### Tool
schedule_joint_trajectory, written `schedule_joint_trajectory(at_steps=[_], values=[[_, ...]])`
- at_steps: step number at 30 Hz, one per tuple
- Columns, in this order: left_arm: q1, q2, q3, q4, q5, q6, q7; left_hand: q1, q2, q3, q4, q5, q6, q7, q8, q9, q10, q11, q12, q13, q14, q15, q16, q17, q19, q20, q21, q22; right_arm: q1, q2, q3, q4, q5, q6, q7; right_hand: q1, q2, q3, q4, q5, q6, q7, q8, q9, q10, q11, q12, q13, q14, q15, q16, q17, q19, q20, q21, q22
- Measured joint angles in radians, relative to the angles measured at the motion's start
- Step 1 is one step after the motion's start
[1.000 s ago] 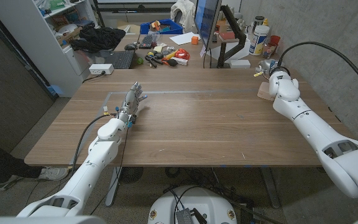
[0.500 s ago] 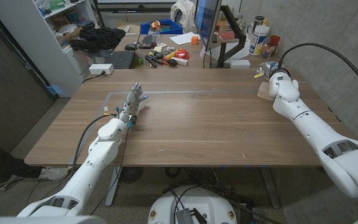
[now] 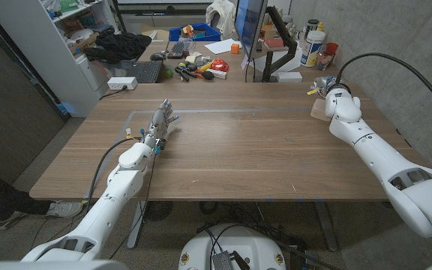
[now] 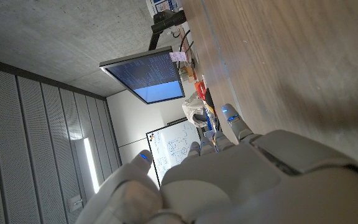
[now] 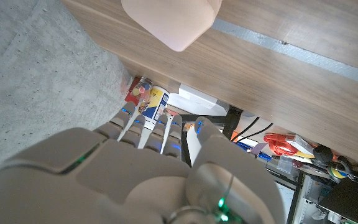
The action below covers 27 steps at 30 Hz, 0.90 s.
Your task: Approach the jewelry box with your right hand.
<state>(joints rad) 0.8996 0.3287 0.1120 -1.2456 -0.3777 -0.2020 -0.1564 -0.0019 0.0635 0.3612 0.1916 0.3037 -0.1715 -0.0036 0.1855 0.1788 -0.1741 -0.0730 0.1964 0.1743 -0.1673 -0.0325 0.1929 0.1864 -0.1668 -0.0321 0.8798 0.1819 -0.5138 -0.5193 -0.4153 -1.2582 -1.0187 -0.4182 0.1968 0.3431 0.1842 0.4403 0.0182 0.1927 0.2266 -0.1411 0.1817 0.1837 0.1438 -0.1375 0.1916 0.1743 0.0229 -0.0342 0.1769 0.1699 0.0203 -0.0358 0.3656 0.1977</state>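
Hovering at the far right edge of the wooden bench (image 3: 238,150): right hand (image 3: 322,84), fingers apart, holding nothing. Sitting just beside it: pale pink rounded jewelry box (image 3: 320,111). Nearing completion, judging by closeness; contact not yet showing.

No word, brand or number can be read anywhere. The monitor (image 4: 146,78) beyond the left hand's fingertips shows rows of fine lines on a dark blue screen, too small to make out. The whiteboard (image 4: 176,144) past it carries faint drawn marks, not legible. The containers (image 5: 146,99) beyond the right hand wear coloured labels whose print is blurred.
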Motion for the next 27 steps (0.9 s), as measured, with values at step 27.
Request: schedule_joint_trajectory(at_steps=[27], values=[[0.003, 0.0, 0.0, -0.004, 0.003, 0.006, 0.002, 0.0, 0.0, 0.0, 0.0, 0.0, 0.0, 0.0, 0.0, 0.0, 0.0, 0.0, 0.0, 0.0, 0.0, 0.0, 0.0, 0.0, 0.0, 0.0, -0.004, 0.0, 0.01, 0.007, -0.017, 0.03, 0.011, -0.01, 0.01, 0.005, -0.005, -0.004, 0.004, 0.0, -0.011, 0.0, 0.0, 0.0, -0.012, -0.001, 0.0, 0.0, -0.003, 0.004, 0.0, 0.0, 0.0, 0.0, 0.0, 0.0]])
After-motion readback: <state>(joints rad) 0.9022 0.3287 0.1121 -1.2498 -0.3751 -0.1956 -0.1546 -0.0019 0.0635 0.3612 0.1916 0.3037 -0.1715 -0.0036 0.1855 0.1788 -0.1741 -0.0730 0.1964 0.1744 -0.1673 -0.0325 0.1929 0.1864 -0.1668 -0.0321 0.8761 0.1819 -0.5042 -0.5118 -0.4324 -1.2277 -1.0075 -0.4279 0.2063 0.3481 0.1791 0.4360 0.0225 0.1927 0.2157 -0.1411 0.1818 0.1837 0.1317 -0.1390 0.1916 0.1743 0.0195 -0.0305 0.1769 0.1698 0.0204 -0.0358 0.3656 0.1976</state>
